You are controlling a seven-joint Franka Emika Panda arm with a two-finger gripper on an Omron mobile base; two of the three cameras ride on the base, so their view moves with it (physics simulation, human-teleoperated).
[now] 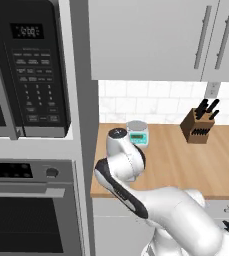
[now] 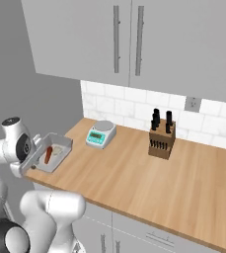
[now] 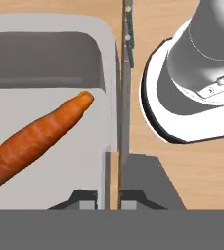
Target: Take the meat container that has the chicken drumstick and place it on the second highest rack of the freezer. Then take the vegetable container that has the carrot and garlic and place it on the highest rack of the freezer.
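The vegetable container (image 2: 60,142) is a light grey tray at the left end of the wooden counter (image 2: 134,173). The orange carrot (image 2: 48,154) lies in it, with the pale garlic (image 2: 58,149) beside it. In the hand view the carrot (image 3: 35,136) lies slantwise on the tray floor. My gripper (image 3: 111,197) is shut on the thin side wall (image 3: 111,97) of the vegetable container, one fingertip inside and one outside. The meat container, the chicken drumstick and the freezer are out of view.
A white kitchen scale (image 2: 100,133) stands just beyond the tray, close to its far corner. A knife block (image 2: 162,139) sits further right by the tiled wall. A microwave (image 1: 26,65) and a wall oven (image 1: 31,210) stand left of the counter, with wall cabinets (image 2: 124,39) overhead.
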